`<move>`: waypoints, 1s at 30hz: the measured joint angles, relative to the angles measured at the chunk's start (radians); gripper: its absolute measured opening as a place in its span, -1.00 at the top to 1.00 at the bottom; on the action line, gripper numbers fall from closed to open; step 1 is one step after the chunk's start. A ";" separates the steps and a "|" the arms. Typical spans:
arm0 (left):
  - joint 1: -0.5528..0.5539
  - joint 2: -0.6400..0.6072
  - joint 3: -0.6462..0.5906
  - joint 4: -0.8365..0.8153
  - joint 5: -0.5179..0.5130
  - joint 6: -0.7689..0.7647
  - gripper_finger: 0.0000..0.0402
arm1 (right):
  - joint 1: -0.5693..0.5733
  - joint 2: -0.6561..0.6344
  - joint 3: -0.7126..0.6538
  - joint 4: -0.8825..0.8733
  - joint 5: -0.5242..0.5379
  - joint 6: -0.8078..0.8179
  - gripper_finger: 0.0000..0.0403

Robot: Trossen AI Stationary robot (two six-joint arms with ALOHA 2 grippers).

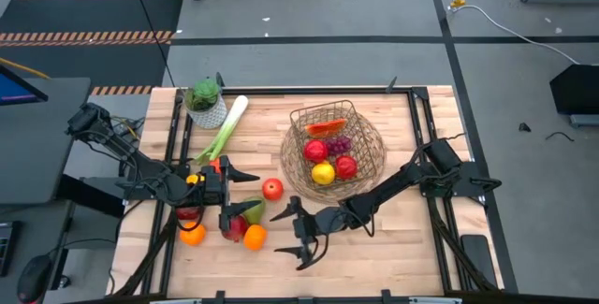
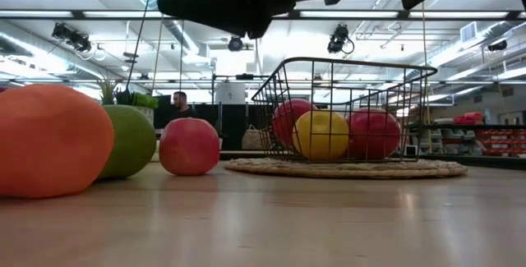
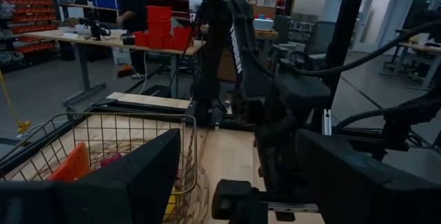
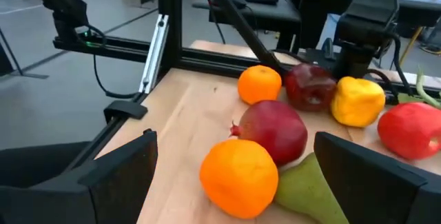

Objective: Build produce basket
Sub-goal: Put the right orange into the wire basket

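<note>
I've got the right pincer (image 1: 298,232) released, hovering over the bench (image 1: 402,248) nr the loose oranges (image 1: 254,237), pear (image 1: 254,212) & apple (image 1: 272,189). Left pincer (image 1: 236,195) also released, above that pile. Basket (image 1: 367,168) sits just right of centre w/ several fruits inside.

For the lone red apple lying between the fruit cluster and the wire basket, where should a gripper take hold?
Grip the round red apple across its widest middle, coming straight down from above: it sits apart from the other fruit and the tan wire basket, leaving its sides free. The open right gripper is nearest.
</note>
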 joint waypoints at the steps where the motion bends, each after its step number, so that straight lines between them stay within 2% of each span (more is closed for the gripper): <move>1: 0.000 0.000 0.000 0.000 0.000 0.000 -0.46 | 0.000 0.000 0.000 -0.004 0.000 0.000 -0.95; 16: 0.000 0.000 0.000 -0.001 0.000 0.000 -0.46 | 0.029 0.000 0.007 0.033 0.022 -0.042 -0.95; 26: -0.001 0.000 0.000 -0.001 0.000 -0.002 -0.46 | 0.031 0.003 0.094 -0.079 0.027 -0.038 -0.95; 30: -0.002 0.001 0.000 0.000 0.000 -0.006 -0.46 | 0.031 0.086 0.168 -0.076 0.015 -0.041 -0.95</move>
